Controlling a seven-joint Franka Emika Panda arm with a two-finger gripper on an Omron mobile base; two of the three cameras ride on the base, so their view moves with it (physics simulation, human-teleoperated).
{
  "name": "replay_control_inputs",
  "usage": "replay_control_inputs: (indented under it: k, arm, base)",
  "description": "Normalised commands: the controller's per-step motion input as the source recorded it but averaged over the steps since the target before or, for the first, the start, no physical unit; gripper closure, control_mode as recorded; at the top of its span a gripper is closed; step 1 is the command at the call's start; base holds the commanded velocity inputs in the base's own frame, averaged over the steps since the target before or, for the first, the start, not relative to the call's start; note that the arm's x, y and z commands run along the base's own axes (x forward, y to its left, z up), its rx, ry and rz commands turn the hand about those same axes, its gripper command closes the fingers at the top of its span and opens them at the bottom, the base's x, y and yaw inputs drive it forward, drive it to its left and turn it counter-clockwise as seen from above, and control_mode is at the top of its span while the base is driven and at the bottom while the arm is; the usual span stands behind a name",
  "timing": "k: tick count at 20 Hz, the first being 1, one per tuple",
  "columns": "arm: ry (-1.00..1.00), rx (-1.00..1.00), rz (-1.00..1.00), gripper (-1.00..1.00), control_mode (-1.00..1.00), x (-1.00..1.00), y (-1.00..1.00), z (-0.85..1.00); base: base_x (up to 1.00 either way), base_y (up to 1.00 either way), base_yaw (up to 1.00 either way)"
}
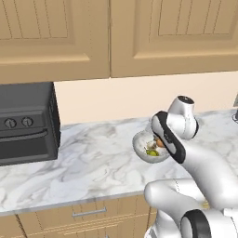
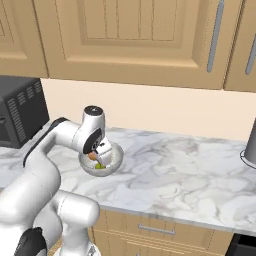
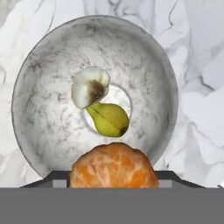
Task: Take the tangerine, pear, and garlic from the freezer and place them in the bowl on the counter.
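Tangerine (image 3: 114, 166) sat between the tips of the claw (image 3: 113, 180), which was closed on it and held it over the bowl (image 3: 39, 131). In the hand view the orange fruit filled the space right at the claw's tips, its near half cut off by the lower edge, and its far side overlapped the bowl's near rim. Just beyond it, on the bowl's floor, lay the pear (image 3: 109, 119), yellow-green, with its narrow end pointing away toward the garlic (image 3: 89, 86). The pale bulb touched the pear's narrow end and lay a little further from the claw, near the bowl's middle.

From the left base view the claw (image 1: 158, 142) hung inside the bowl's (image 1: 139, 148) mouth, with the tangerine (image 1: 159, 142) a small orange spot at its tips and the pear (image 1: 152, 152) a green patch below it. From the right base view the same held: the claw (image 2: 95, 156) dipped into the bowl (image 2: 114, 159), the tangerine (image 2: 92, 156) at its tips, the pear (image 2: 100, 166) beneath.

The bowl stood on the marbled worktop (image 1: 93, 162), directly under the claw. Well off to the claw's left stood a dark oven-like appliance (image 1: 25, 123) with two knobs. Tan wooden cabinets (image 1: 56, 37) hung above the worktop, and a drawer with a metal bar handle (image 1: 89, 213) lay below its front edge
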Motion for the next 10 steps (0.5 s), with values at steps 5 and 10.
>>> replay_control_inputs:
  k: [5, 10]
  arm:
    - [0.06, -0.01, 0.0, 1.0, -1.0, 0.4, 0.0, -0.36]
    - [0.08, -0.01, 0.01, 1.0, -1.0, 0.37, 0.0, -0.42]
  base:
    - [0.0, 0.0, 0.0]
    - [0.0, 0.0, 0.0]
